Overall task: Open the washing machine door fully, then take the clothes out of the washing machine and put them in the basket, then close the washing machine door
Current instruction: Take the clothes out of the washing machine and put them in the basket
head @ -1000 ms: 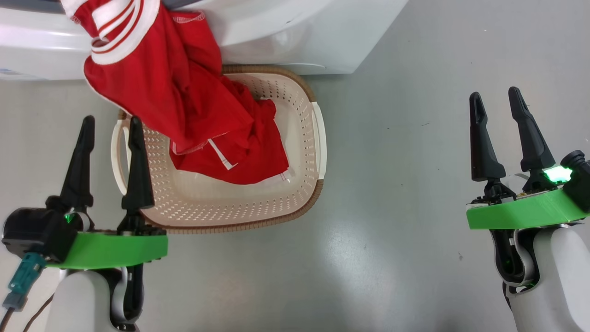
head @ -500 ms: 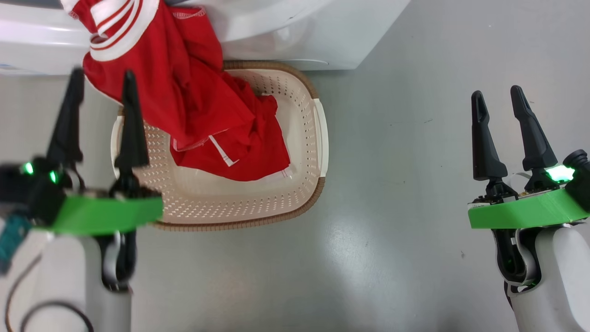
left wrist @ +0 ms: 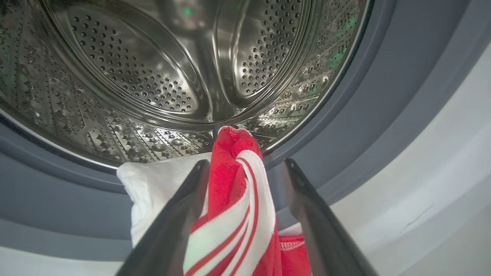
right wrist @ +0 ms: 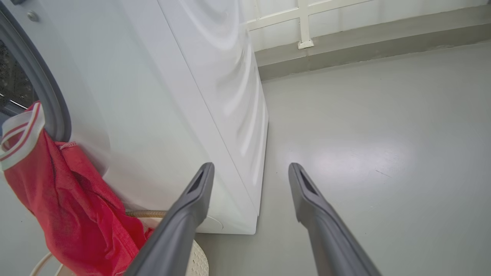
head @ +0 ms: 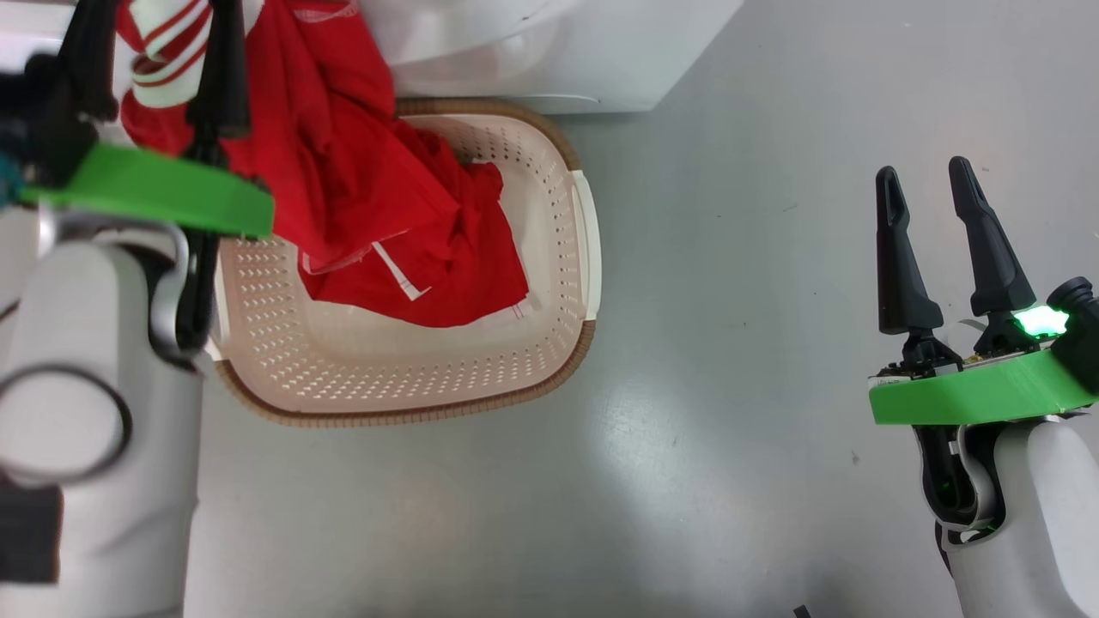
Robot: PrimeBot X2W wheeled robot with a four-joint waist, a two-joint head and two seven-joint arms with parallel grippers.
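The red clothes (head: 378,197) hang from the mouth of the washing machine (head: 532,51) down into the cream basket (head: 412,403) on the floor in front of it. My left gripper (head: 159,26) is raised to the machine's opening. In the left wrist view its open fingers straddle the white-striped red band (left wrist: 234,199) at the lip of the steel drum (left wrist: 153,76), with a white piece of fabric (left wrist: 153,184) beside it. My right gripper (head: 923,172) hovers open over bare floor, holding nothing. The washing machine door is out of view.
The right wrist view looks past the machine's white side panel (right wrist: 172,96), with the basket's brown rim (right wrist: 153,213) at its foot. Grey floor (head: 730,429) stretches to the right toward a low wall ledge (right wrist: 364,42).
My left arm has moved from beside the basket to the machine's opening, and its fingers now straddle the striped band. The head camera has shifted slightly. The right gripper has stayed put.
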